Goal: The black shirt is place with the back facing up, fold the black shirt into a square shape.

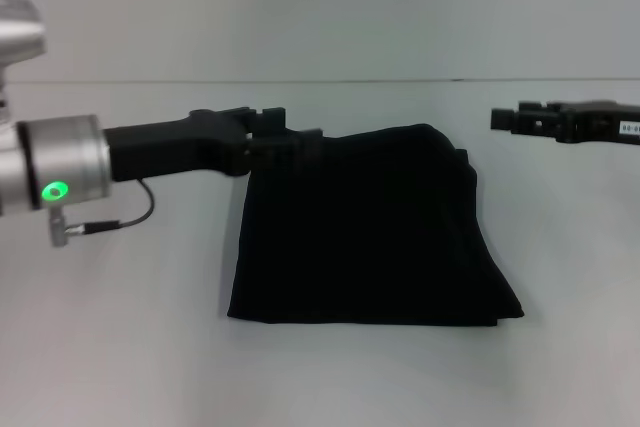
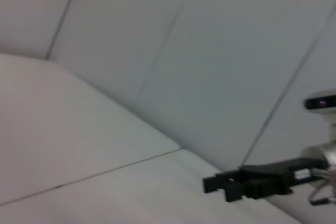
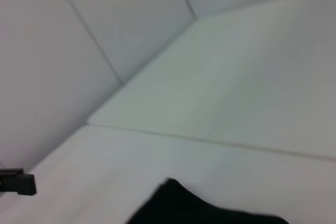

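The black shirt (image 1: 370,232) lies folded into a rough rectangle in the middle of the white table (image 1: 120,367), with layered edges along its right side. My left gripper (image 1: 292,139) reaches in from the left and hovers above the shirt's far left corner, covering it. It does not hold the cloth. My right gripper (image 1: 508,119) hovers at the far right, apart from the shirt; it also shows far off in the left wrist view (image 2: 218,186). A corner of the shirt (image 3: 184,208) shows in the right wrist view, with the left gripper's tip (image 3: 18,182) beyond it.
A pale wall (image 1: 320,7) rises behind the table's far edge. A thin black cable (image 1: 125,217) hangs under the left wrist.
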